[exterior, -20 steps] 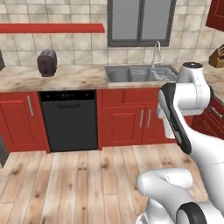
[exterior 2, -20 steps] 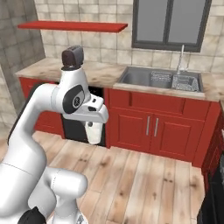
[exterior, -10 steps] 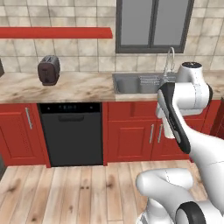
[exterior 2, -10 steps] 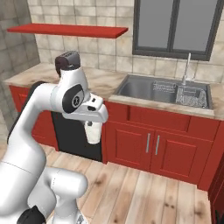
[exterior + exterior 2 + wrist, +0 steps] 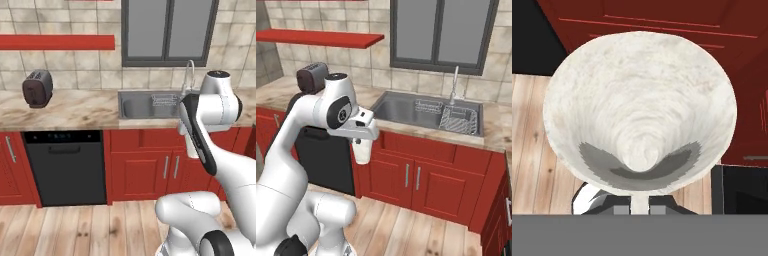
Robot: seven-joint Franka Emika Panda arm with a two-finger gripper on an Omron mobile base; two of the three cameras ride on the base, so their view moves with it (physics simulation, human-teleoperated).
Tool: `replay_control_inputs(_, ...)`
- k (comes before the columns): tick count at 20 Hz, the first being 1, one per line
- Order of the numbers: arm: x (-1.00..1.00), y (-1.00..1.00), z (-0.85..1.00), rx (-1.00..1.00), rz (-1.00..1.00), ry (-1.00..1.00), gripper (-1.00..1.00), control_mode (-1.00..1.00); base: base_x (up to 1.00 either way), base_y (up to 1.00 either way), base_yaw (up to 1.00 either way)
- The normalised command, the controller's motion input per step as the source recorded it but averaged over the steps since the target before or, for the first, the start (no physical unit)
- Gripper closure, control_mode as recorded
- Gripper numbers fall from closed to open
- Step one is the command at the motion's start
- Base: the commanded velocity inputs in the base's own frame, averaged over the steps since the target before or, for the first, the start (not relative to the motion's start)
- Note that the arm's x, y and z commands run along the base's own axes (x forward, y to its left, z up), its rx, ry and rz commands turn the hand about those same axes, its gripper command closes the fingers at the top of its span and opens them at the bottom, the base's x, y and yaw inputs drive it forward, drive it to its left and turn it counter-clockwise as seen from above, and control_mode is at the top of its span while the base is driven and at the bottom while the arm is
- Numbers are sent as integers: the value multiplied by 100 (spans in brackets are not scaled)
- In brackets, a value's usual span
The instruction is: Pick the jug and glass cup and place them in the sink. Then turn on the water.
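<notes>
My gripper (image 5: 361, 142) is shut on the jug (image 5: 362, 151), a pale whitish tapered vessel that hangs below the hand, in front of the red cabinet doors and lower than the counter top. The left base view has the jug (image 5: 192, 148) partly behind my forearm. Seen from the hand, its wide open mouth (image 5: 639, 110) faces the camera over wood floor and red cabinet. The sink (image 5: 397, 107) lies in the counter beyond and to the right, with wire racks (image 5: 458, 120) and a curved tap (image 5: 455, 83). The sink (image 5: 134, 107) is right of my arm. The glass cup is out of view.
A dark toaster (image 5: 37, 88) stands on the counter at the left. A black dishwasher (image 5: 65, 167) sits under the counter, left of the red cabinet doors (image 5: 411, 177). A red shelf (image 5: 321, 37) and a window (image 5: 169, 30) are on the tiled wall.
Both base views have shifted: the base has driven, and the sink now lies closer and more central. The arm keeps its pose, still holding the jug.
</notes>
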Motion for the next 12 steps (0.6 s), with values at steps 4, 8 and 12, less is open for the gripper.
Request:
replay_control_inputs(4, 0, 0, 0, 0, 0, 0, 100, 100, 57, -40, -1)
replay_control_inputs(8, 0, 0, 0, 0, 0, 0, 100, 100, 58, -33, 0)
replay_control_inputs(12, 0, 0, 0, 0, 0, 0, 100, 100, 55, -7, -8)
